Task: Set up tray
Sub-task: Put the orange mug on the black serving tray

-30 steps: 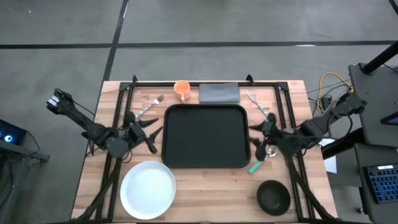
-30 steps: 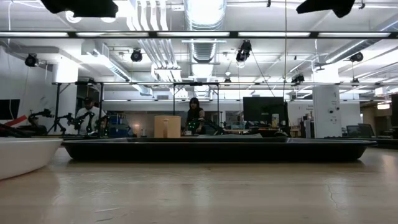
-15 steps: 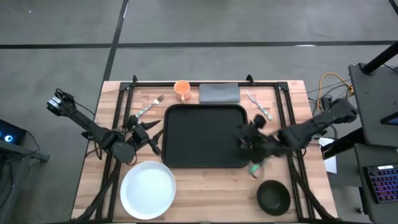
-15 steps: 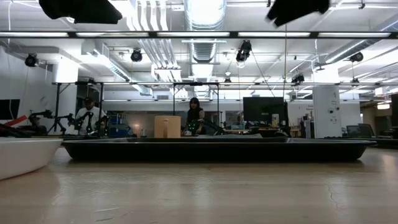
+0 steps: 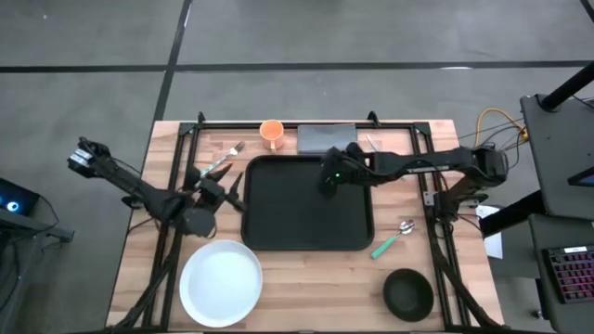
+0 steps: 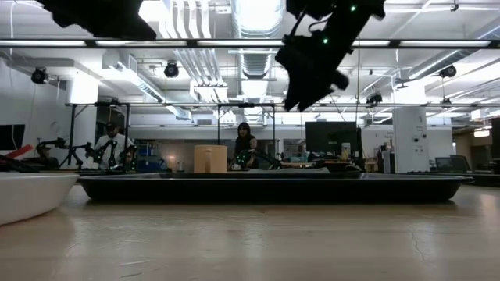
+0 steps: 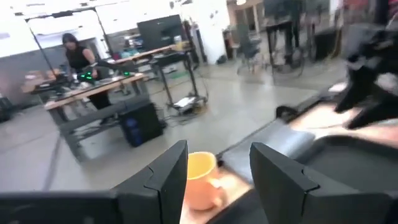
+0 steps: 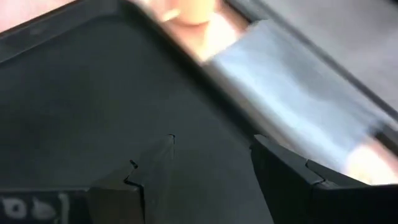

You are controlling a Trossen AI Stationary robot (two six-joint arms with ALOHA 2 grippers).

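Observation:
The black tray lies in the middle of the wooden table and shows as a low dark band in the low view. My right gripper hangs open above the tray's far part, touching nothing. My left gripper hovers open beside the tray's left rim, pointing level toward the table's far side; its wrist view looks past the orange cup.
A white plate sits at the near left and a black bowl at the near right. A green-handled spoon lies right of the tray. The orange cup, a grey napkin and a fork lie along the far side.
My right gripper has swung from beside the spoon at the tray's right rim toward the table's left and far side, sinking to hang over the tray's far part. My left gripper has turned a little toward the far edge. The tray and the spoon have stayed put.

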